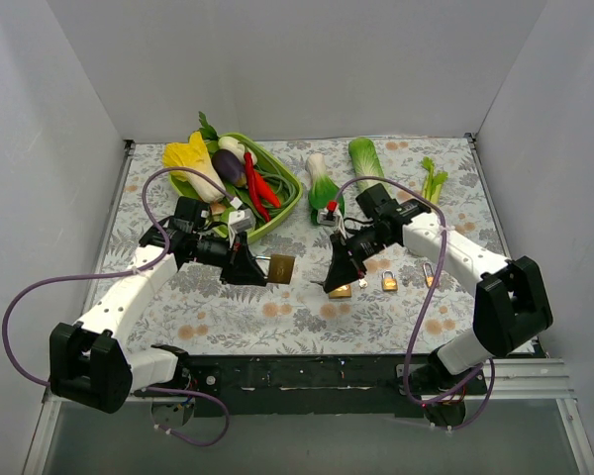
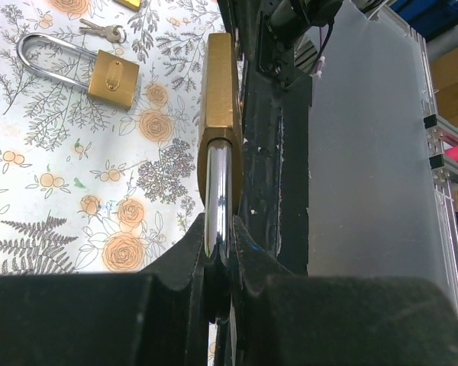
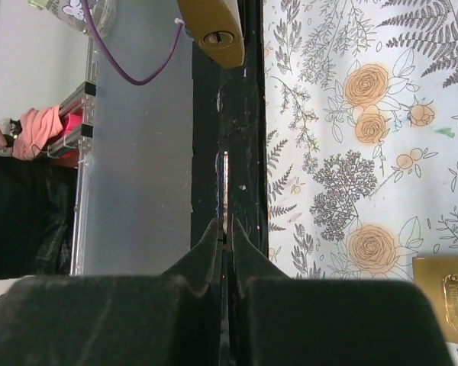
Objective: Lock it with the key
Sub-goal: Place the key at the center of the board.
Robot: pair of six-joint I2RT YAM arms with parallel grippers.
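Note:
My left gripper (image 1: 249, 267) is shut on the steel shackle (image 2: 218, 191) of a brass padlock (image 1: 281, 268) and holds it above the floral cloth, body pointing right. The left wrist view shows the padlock body (image 2: 220, 76) edge-on beyond the jaws of the left gripper (image 2: 220, 236). My right gripper (image 1: 335, 280) is shut on a thin key (image 3: 226, 191), seen edge-on, its blade pointing toward the padlock's keyhole (image 3: 217, 36). There is a gap between the key tip and the keyhole.
Other brass padlocks (image 1: 341, 291) (image 1: 389, 280) and loose keys (image 1: 428, 272) lie on the cloth by the right gripper; one padlock (image 2: 111, 76) shows in the left wrist view. A green basket (image 1: 287, 188) of toy vegetables, a bok choy (image 1: 322, 183) and a cabbage (image 1: 368, 158) sit behind.

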